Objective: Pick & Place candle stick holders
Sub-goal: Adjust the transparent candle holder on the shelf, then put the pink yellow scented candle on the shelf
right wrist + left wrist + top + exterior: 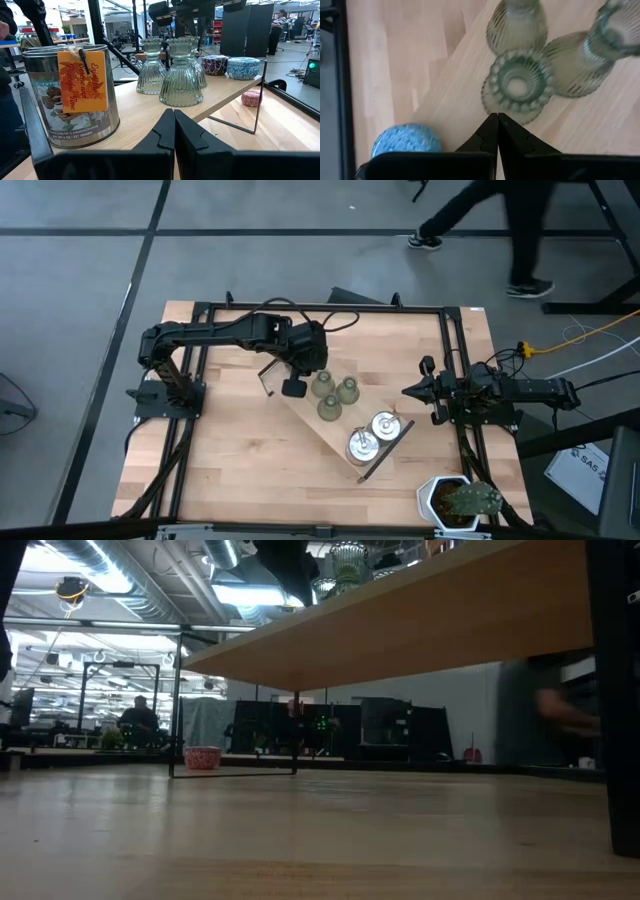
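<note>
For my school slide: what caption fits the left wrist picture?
Shut left gripper hovering over three green holders on a wooden tray, a blue tin nearby.

Counted on the tray (312,428): 3 green holders (337,397), 2 silver tins (373,435). From the right wrist: 1 purple tin (215,64), 1 blue tin (243,67), both on the tray; 1 pink tin (251,97) on the bench (230,460). 8 holders and tins total. 1 tray, 1 plant (462,502). 2 arms, 1 tool each.
</note>
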Motion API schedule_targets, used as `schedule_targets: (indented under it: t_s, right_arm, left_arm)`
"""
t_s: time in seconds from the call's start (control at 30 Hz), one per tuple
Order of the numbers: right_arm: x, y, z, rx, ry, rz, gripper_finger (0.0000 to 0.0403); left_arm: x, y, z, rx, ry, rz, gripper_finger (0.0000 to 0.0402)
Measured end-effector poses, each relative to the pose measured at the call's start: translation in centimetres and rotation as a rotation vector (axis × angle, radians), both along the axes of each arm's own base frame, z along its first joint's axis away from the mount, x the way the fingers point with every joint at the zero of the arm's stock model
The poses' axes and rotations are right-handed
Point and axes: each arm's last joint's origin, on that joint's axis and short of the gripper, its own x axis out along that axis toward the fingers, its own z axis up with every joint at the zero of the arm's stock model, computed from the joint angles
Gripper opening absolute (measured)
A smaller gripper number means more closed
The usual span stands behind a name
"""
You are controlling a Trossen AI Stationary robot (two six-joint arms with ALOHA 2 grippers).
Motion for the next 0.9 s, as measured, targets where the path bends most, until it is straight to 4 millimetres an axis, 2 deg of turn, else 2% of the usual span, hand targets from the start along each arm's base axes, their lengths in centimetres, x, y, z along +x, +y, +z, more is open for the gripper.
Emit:
schedule_targets:
  t_s: [0.53,0.9]
  right_arm:
    - [0.0,0.0,0.0,0.000,-0.001,0.000,0.0001]
    - [0.0,0.0,0.0,0.000,-0.001,0.000,0.0001]
  left_arm:
    - [0.2,0.2,0.3,-0.021,-0.039,-0.002,0.0001]
    - [-1.2,0.9,2.8,0.019,-0.028,0.081,0.0001]
